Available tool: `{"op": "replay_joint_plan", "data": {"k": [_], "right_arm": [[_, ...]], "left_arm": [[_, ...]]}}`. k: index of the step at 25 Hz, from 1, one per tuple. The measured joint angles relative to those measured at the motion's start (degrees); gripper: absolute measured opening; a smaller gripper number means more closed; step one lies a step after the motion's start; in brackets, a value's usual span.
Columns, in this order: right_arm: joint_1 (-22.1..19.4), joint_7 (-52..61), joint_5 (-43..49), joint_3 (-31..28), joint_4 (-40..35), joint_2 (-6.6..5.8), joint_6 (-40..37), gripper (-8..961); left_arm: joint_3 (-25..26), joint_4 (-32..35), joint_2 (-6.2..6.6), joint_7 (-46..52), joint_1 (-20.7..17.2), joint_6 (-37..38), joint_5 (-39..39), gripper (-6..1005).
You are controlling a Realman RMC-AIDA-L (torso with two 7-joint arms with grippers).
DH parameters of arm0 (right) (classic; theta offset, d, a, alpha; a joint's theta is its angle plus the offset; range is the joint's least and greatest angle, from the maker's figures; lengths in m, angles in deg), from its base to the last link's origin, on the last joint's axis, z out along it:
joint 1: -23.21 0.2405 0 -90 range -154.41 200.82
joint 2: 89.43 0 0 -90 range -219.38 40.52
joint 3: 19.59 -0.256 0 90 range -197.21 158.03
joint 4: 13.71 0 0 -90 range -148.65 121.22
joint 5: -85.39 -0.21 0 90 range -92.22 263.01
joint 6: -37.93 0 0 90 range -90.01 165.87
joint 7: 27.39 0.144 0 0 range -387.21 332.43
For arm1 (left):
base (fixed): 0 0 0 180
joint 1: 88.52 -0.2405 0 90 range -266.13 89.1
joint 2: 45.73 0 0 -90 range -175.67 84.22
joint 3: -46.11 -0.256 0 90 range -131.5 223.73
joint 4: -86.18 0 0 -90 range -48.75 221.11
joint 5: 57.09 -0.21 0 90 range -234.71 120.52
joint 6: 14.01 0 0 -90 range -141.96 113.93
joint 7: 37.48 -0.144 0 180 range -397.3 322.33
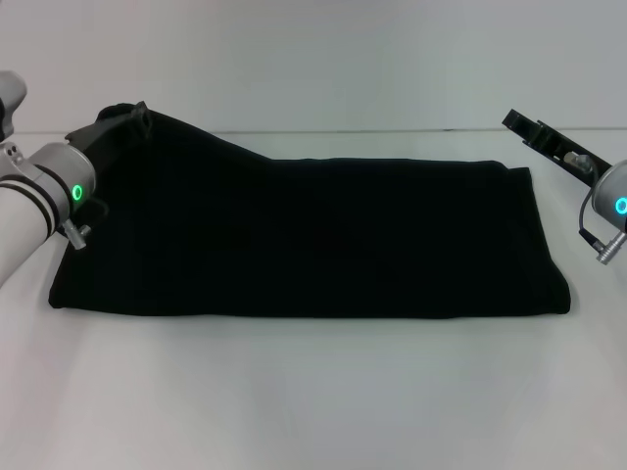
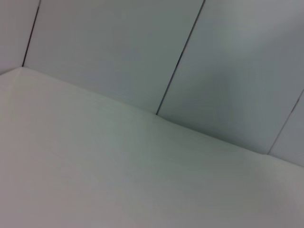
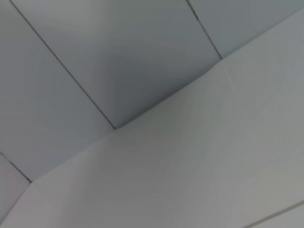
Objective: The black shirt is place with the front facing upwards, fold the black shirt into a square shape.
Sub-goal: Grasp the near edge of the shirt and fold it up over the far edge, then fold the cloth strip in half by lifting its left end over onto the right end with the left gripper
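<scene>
Black shirt (image 1: 313, 240) lies folded lengthwise across my white table (image 1: 313, 401). Left gripper (image 1: 122, 119) sits at its far-left corner, grip undeterminable; right gripper (image 1: 537, 132) hovers beside the right edge, likewise undeterminable.

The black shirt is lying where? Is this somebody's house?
Probably not a house; it looks like a robot test lab. The black shirt lies on a plain white table, with bare panelled walls and robot arms at both sides.
</scene>
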Motion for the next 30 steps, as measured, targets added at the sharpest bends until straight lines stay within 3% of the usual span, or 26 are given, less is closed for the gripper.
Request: {"op": "replay_joint_plan", "data": {"k": [10,13,15,19,23,24,26,29,30], "right_arm": [[-2.40,0.40,-0.64,0.18,0.77,-0.06,-3.77,581],[-2.90,0.40,-0.63,0.18,0.96,-0.10,-5.03,666],[-3.08,0.40,-0.55,0.18,1.20,-0.15,-5.68,665],[-3.48,0.49,-0.42,0.27,1.74,-0.20,-6.55,663],[-4.32,0.52,-0.34,1.64,2.04,-0.40,-9.01,661],[-4.89,0.51,-0.34,2.92,1.80,-0.51,-10.91,660],[-6.10,0.25,-0.29,5.98,0.80,-0.70,-15.19,659],[-8.81,-0.62,0.11,13.71,-2.94,-0.77,-22.40,660],[-9.89,-1.15,0.54,16.80,-4.57,-0.78,-25.11,660]], "left_arm": [[0.01,-0.62,-0.02,-2.14,-1.92,0.38,2.26,338],[-0.02,-0.65,0.03,-2.20,-2.42,0.34,2.26,485],[-0.06,-0.70,0.15,-2.20,-2.53,-0.59,2.07,583],[-1.17,-1.09,0.24,-1.95,-3.11,-2.54,2.10,684],[-1.28,0.07,0.02,3.41,-6.25,3.80,2.41,735],[-1.56,0.32,0.35,6.56,-7.39,6.51,2.27,734],[-3.73,0.30,2.18,16.60,-10.05,13.59,1.84,734],[-9.98,0.04,6.19,31.64,-14.14,22.95,1.67,734],[-13.05,0.12,8.06,37.48,-15.76,26.38,1.67,733]]}}
